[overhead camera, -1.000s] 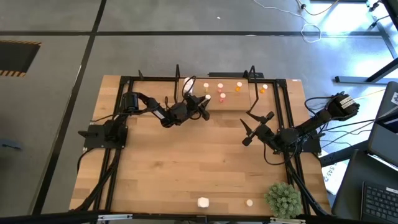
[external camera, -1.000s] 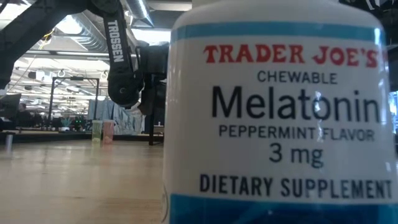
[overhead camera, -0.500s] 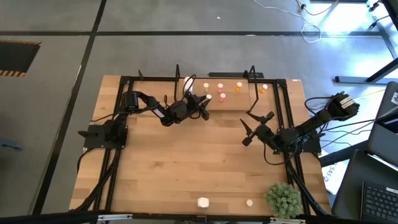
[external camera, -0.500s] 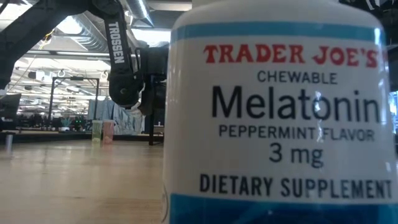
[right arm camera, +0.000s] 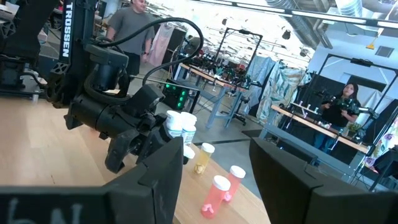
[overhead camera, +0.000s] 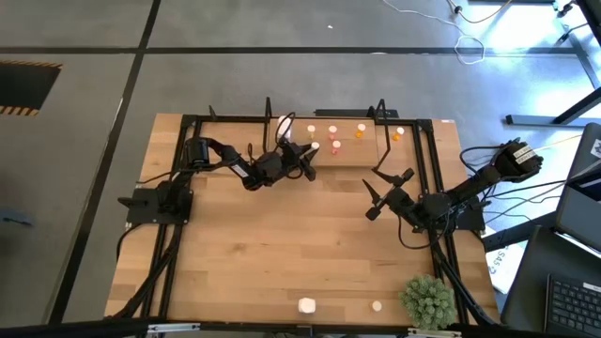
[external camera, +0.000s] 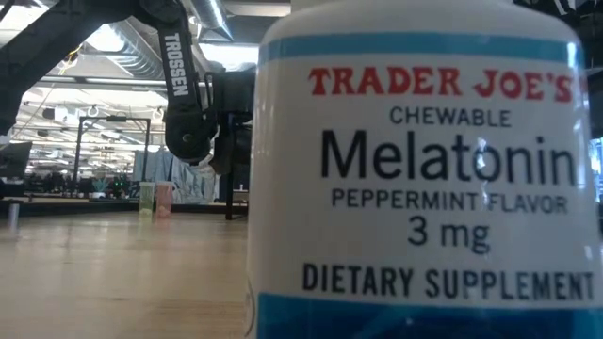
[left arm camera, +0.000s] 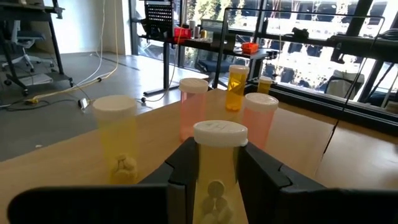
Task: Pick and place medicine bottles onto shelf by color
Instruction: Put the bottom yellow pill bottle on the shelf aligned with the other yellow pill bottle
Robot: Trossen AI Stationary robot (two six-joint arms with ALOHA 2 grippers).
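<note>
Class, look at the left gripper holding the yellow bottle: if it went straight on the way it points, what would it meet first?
Most likely the pink bottle just beyond the held yellow bottle; another pink bottle stands close beside that line. The left gripper has its jaws shut on the yellow one. Depth is hard to judge here.

The white bottle point(external camera: 424, 179) reads "TRADER JOE'S CHEWABLE Melatonin"; the black arm point(external camera: 179, 85) reads "TROSSEN".

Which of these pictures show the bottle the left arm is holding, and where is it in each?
High view: held bottle, top centre, by the shelf.
Low view: not visible.
Left wrist view: bottom centre, between the left gripper fingers.
Right wrist view: white cap, centre.
Shared landmark: pink bottle.
</note>
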